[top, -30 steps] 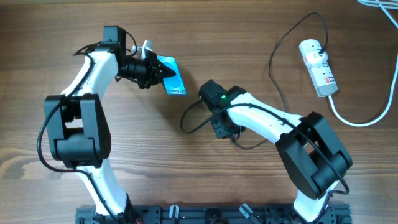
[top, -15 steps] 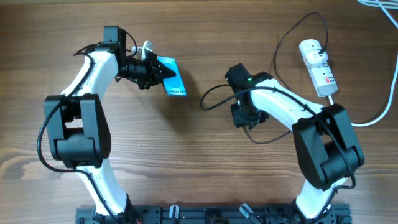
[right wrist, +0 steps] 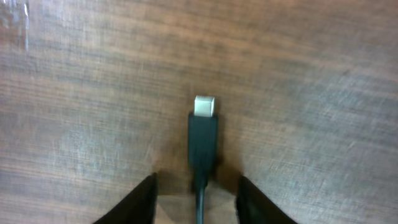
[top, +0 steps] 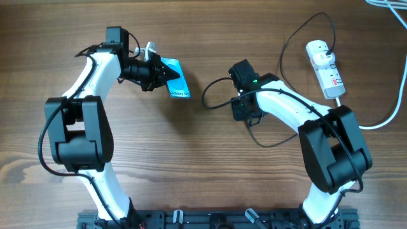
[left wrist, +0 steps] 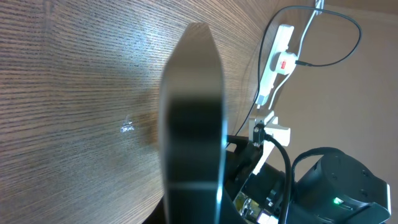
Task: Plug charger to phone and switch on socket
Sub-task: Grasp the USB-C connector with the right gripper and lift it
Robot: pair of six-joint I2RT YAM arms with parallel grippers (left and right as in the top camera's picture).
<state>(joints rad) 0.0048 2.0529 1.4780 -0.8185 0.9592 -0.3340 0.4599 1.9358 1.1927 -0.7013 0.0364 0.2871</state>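
Our left hand [top: 151,72] is clenched on the phone [top: 177,79], left of centre. The charger [right wrist: 203,140] tip sits between our right hand [right wrist: 198,186] fingers, but we cannot tell whether they pinch it. We should grip it firmly, then line the tip up squarely with the phone.

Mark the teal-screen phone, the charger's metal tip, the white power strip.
Small teal-screened smartphone [top: 177,81]: overhead view, on the blue screen.
Silver metal plug tip of the thin black charger cable [right wrist: 204,106]: right wrist view, centre of the tip.
White oblong power strip [top: 328,73]: overhead view, on the middle of its body.
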